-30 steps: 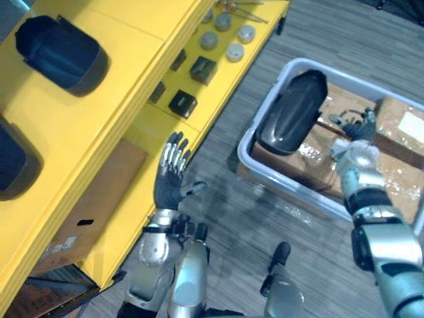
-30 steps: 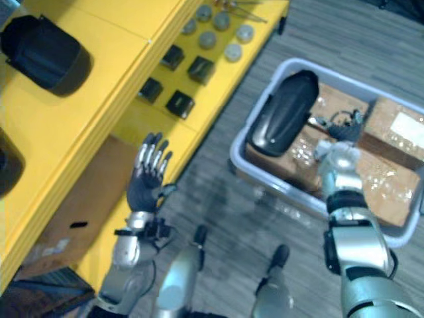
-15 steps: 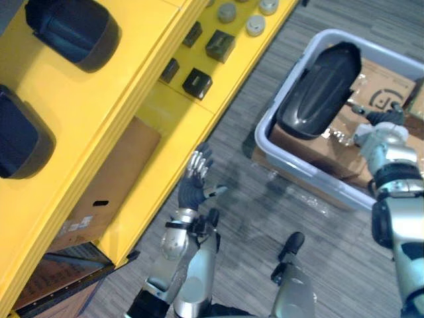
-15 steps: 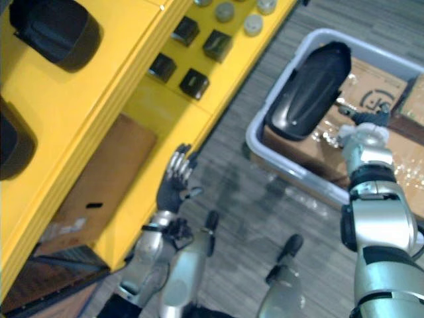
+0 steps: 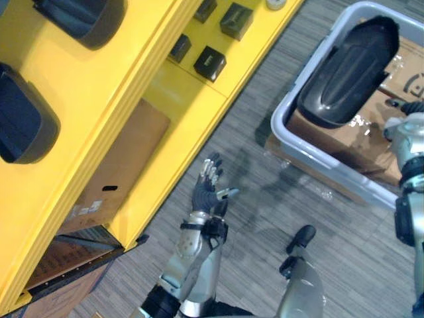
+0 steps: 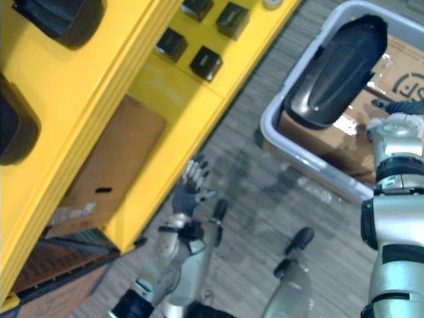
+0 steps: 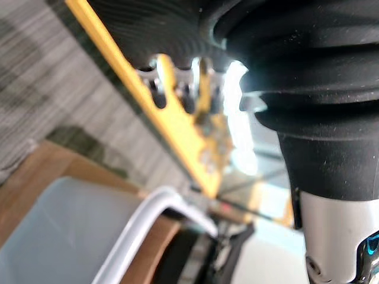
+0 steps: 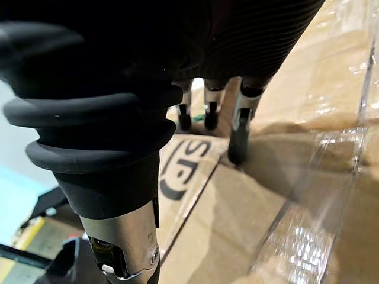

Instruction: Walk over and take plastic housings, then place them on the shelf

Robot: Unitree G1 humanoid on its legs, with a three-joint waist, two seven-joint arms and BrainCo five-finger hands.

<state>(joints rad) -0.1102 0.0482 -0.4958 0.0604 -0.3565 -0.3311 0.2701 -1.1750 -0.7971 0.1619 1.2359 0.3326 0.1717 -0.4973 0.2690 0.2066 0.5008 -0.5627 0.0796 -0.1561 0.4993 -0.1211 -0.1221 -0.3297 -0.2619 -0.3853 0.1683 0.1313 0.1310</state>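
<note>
Yellow shelf [image 5: 132, 99] runs along the robot's left. Two dark plastic housings sit on its top level, one [image 5: 86, 16] at the far end and one [image 5: 23, 126] nearer. Small black boxes [image 5: 210, 63] are on the lower level, and a cardboard box [image 5: 119, 165] is tucked in there too, nearer the robot.

Grey plastic bin [image 5: 277, 126] sits on a cardboard box on the striped carpet floor [image 5: 265, 225], on the right and well apart from the shelf. A third dark housing [image 5: 348, 73] lies in it, long and glossy, resting tilted on taped cardboard boxes [image 5: 344, 142], with its far end up against the bin's far corner. Neither hand touches it.

Left hand [image 5: 209, 192] is raised over the floor, between shelf and bin and near the shelf's lower edge. Fingers are straight and spread, thumb out to the side, holding nothing. In the left wrist view the fingers [image 7: 189, 89] show the same, with the shelf edge and the bin rim [image 7: 148, 219] past them.

Right hand [image 5: 405, 129] is inside the bin, over the cardboard, just beside the near end of the housing but clear of it. In the right wrist view its fingers [image 8: 237, 133] are relaxed, tips pointing at the taped cardboard, nothing grasped. Can't tell if the tips touch the cardboard.
</note>
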